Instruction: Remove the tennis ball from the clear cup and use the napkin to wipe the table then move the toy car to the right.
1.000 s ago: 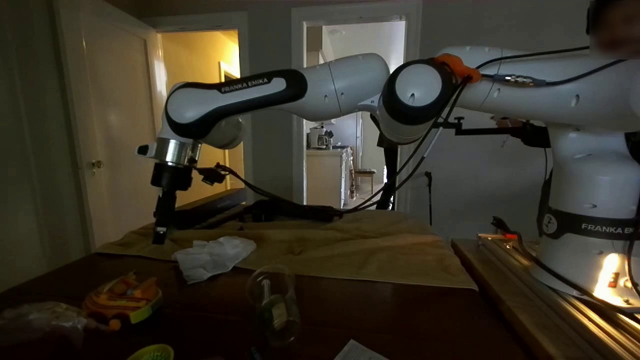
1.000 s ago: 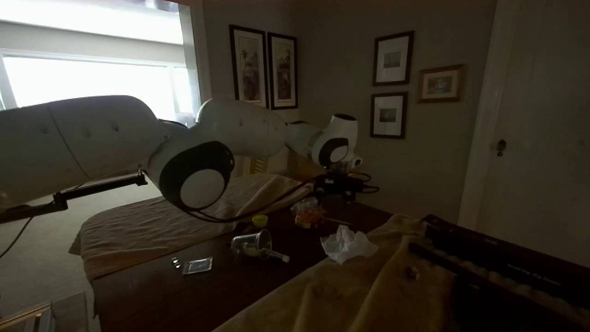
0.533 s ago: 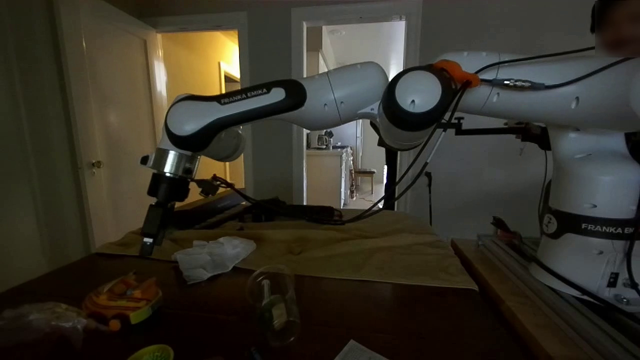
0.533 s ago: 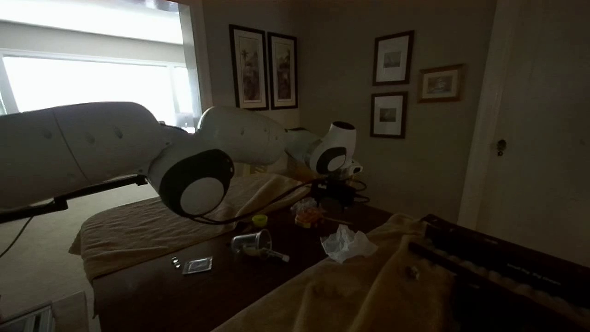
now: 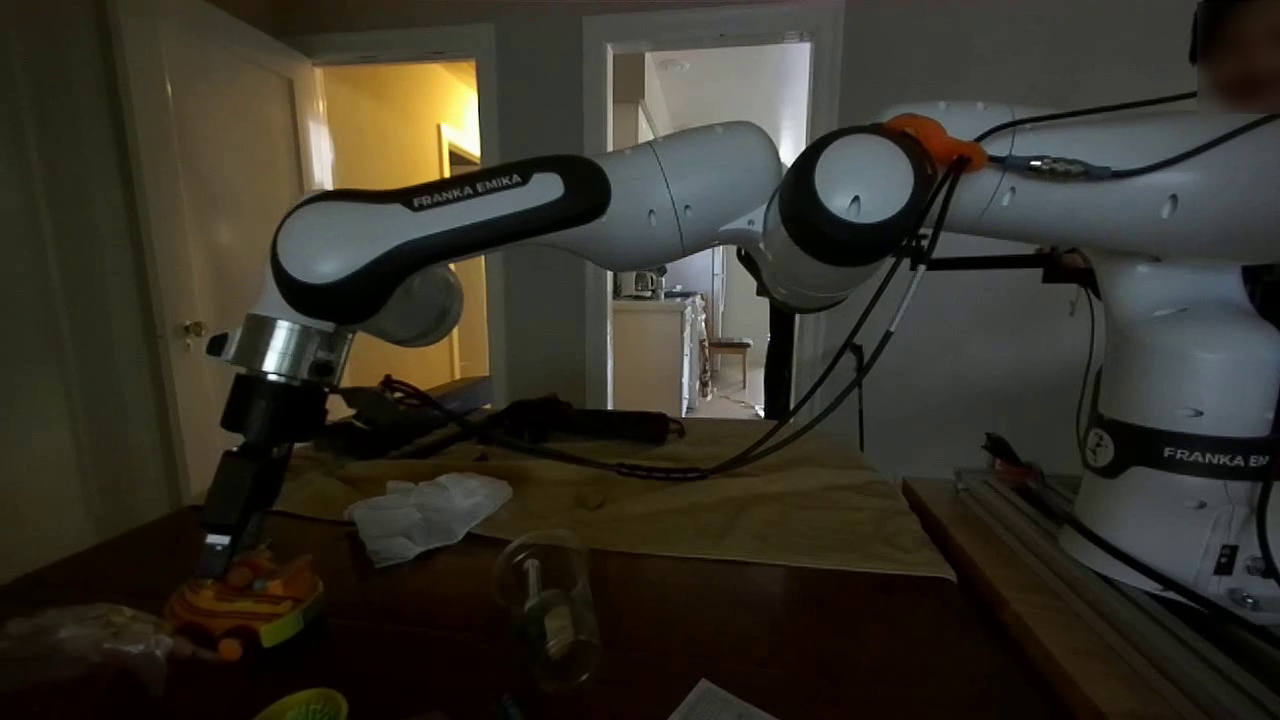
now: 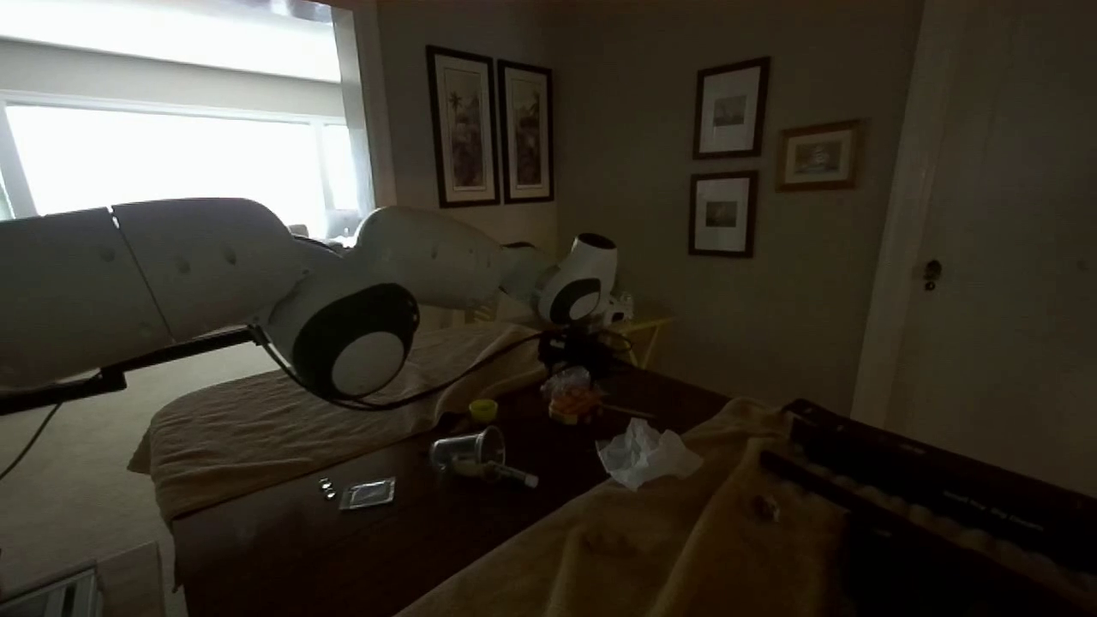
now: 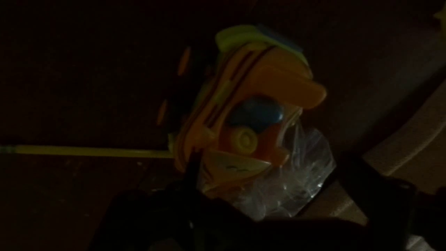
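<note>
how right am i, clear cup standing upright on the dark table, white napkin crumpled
The clear cup is not upright: it lies on its side, as an exterior view shows. It is on the dark table, and the white napkin is crumpled.

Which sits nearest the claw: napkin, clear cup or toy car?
The orange toy car, right by the open claw and filling the middle of the wrist view; the white napkin and clear cup lie farther off.

The toy car [image 5: 250, 606] sits between plastic [image 5: 95, 638] and cup [image 6: 458, 444]; the napkin [image 5: 430, 513] lies partly on the cloth [image 5: 720, 500].
</note>
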You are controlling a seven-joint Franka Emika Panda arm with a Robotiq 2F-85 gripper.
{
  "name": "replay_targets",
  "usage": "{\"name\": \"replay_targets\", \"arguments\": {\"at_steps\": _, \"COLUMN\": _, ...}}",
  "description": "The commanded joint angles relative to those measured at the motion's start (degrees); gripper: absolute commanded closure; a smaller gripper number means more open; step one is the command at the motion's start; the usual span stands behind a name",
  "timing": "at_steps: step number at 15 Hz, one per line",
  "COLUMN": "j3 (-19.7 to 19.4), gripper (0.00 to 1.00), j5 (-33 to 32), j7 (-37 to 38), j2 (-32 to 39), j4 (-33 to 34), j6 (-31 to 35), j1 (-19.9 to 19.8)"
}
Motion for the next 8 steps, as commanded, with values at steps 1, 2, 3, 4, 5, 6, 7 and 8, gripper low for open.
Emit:
{"name": "replay_targets", "arguments": {"at_steps": 1, "j3": 0.76, "gripper": 0.00, "j5": 0.52, "j7": -0.30, "j2": 0.54, "j4": 0.85, "j6": -1.24, "j1": 1.03}}
{"name": "replay_targets", "arguments": {"at_steps": 2, "j3": 0.67, "gripper": 0.00, "j5": 0.53, "j7": -0.18, "j2": 0.57, "j4": 0.86, "j6": -1.29, "j1": 1.09}}
{"name": "replay_targets", "arguments": {"at_steps": 3, "j3": 0.51, "gripper": 0.00, "j5": 0.48, "j7": 0.05, "j2": 0.60, "j4": 0.88, "j6": -1.28, "j1": 1.09}}
{"name": "replay_targets", "arguments": {"at_steps": 4, "j3": 0.05, "gripper": 0.00, "j5": 0.19, "j7": 0.73, "j2": 0.54, "j4": 0.94, "j6": -1.26, "j1": 1.12}}
{"name": "replay_targets", "arguments": {"at_steps": 5, "j3": -1.87, "gripper": 0.00, "j5": -1.22, "j7": 3.23, "j2": 0.19, "j4": 1.03, "j6": -1.01, "j1": 1.71}}
{"name": "replay_targets", "arguments": {"at_steps": 6, "j3": -2.93, "gripper": 0.00, "j5": -1.94, "j7": 4.37, "j2": 0.04, "j4": 1.09, "j6": -0.93, "j1": 2.00}}
{"name": "replay_targets", "arguments": {"at_steps": 7, "j3": -3.90, "gripper": 0.00, "j5": -2.36, "j7": 5.35, "j2": -0.07, "j4": 1.14, "j6": -0.96, "j1": 2.21}}
{"name": "replay_targets", "arguments": {"at_steps": 8, "j3": -4.92, "gripper": 0.00, "j5": -2.75, "j7": 6.12, "j2": -0.14, "j4": 1.14, "j6": -1.09, "j1": 2.45}}
